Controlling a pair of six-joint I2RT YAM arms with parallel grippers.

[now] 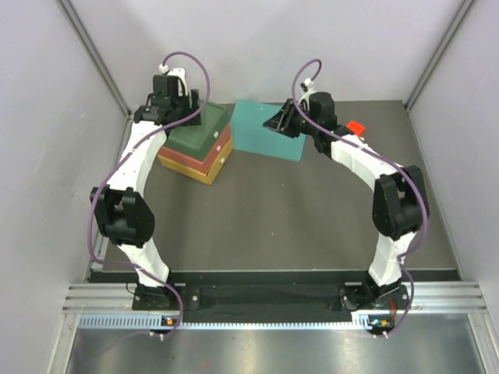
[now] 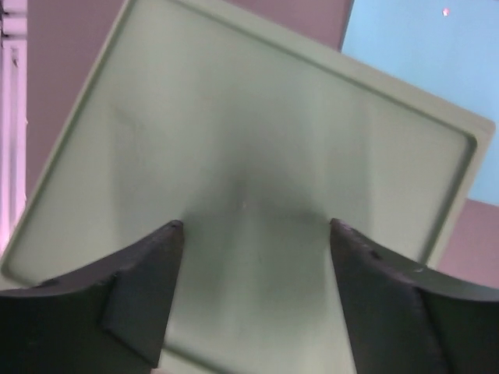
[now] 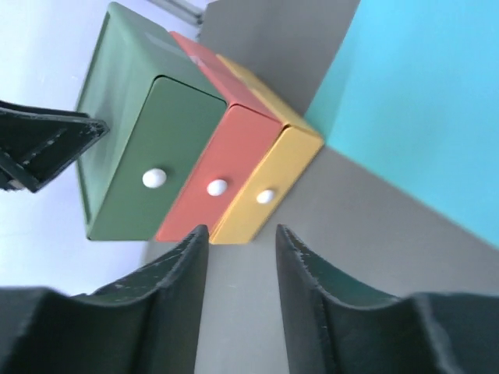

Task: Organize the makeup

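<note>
No makeup shows in any view. A stack of three drawers, green (image 3: 175, 156) over red (image 3: 234, 156) over yellow (image 3: 273, 183), stands shut at the back left (image 1: 199, 148). My left gripper (image 2: 256, 224) hangs open just above the stack's pale green top (image 2: 257, 117), with nothing between its fingers. From above, the left gripper (image 1: 189, 107) covers the stack's far corner. My right gripper (image 3: 241, 230) is open a narrow gap and empty, high over the table, facing the drawer fronts. In the top view the right gripper (image 1: 279, 121) sits over the teal mat.
A teal flat mat (image 1: 269, 128) lies right of the drawers, also in the wrist views (image 2: 421, 54) (image 3: 413, 101). A small red cube (image 1: 355, 127) sits behind the right arm. Grey walls close in the table on the sides and back.
</note>
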